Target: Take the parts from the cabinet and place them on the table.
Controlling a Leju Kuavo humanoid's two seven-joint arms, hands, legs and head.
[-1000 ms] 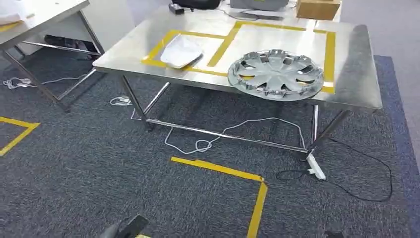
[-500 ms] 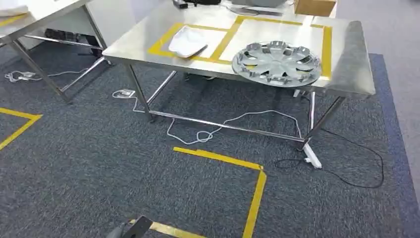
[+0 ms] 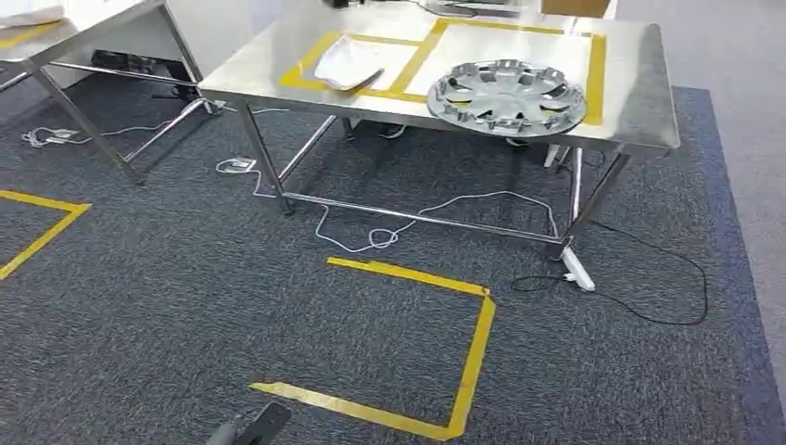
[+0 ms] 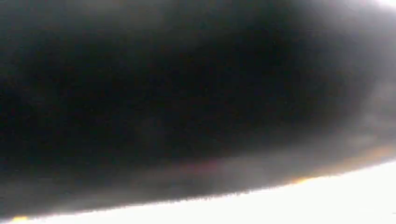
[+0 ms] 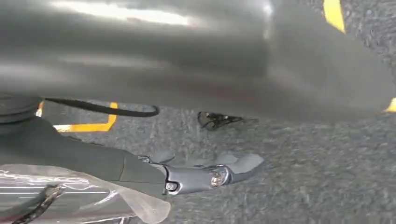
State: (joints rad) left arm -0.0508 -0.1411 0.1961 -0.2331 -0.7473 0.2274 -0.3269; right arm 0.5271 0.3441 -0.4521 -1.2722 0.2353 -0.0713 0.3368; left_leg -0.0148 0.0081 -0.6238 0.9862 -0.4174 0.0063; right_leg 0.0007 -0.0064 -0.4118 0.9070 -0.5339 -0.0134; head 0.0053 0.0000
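Observation:
A silver hubcap [image 3: 506,95] lies on the steel table [image 3: 640,111], at its near right, partly over a yellow taped rectangle. A white curved part [image 3: 348,63] lies in the left taped rectangle. The table stands well ahead of me across the carpet. A dark tip of my left hand [image 3: 252,428] pokes in at the bottom edge of the head view; its fingers are cut off. My right hand [image 5: 205,175] hangs over the carpet in the right wrist view, fingers stretched out, holding nothing. The left wrist view is a dark blur.
Yellow tape [image 3: 468,371] marks a square on the grey carpet in front of me. A white cable [image 3: 380,236], a black cable [image 3: 649,311] and a power strip [image 3: 576,269] lie under the table. A second steel table [image 3: 83,28] stands at the far left.
The whole picture has shifted: the table now sits higher and farther off and more taped floor shows near me, so the camera has moved back. The parts on the table have not moved.

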